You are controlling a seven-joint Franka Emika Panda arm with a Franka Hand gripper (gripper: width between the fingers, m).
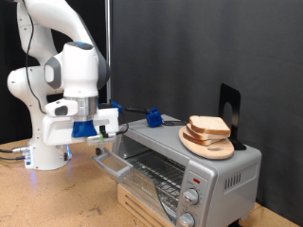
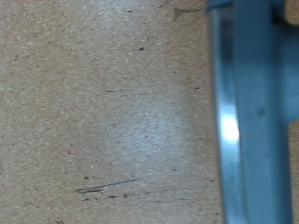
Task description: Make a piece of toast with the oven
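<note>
The silver-grey oven [image 1: 227, 172] stands at the exterior view's lower right on a wooden base. Its glass door [image 1: 114, 164] hangs open towards the exterior view's left, and the wire rack [image 1: 156, 172] shows inside. A stack of bread slices lies on a round wooden plate [image 1: 216, 148] on top of the oven. My gripper [image 1: 106, 133] hovers just above the open door's outer edge, with nothing seen between its fingers. The wrist view shows no fingers, only a blurred silver metal bar [image 2: 238, 121] over the tabletop [image 2: 103, 112]; it looks like part of the door.
Two round knobs [image 1: 193, 197] sit on the oven's front. A small blue object [image 1: 151, 118] with a cable and a black stand [image 1: 229, 107] are on or behind the oven's top. The robot base [image 1: 43, 151] stands at the left. A black curtain forms the backdrop.
</note>
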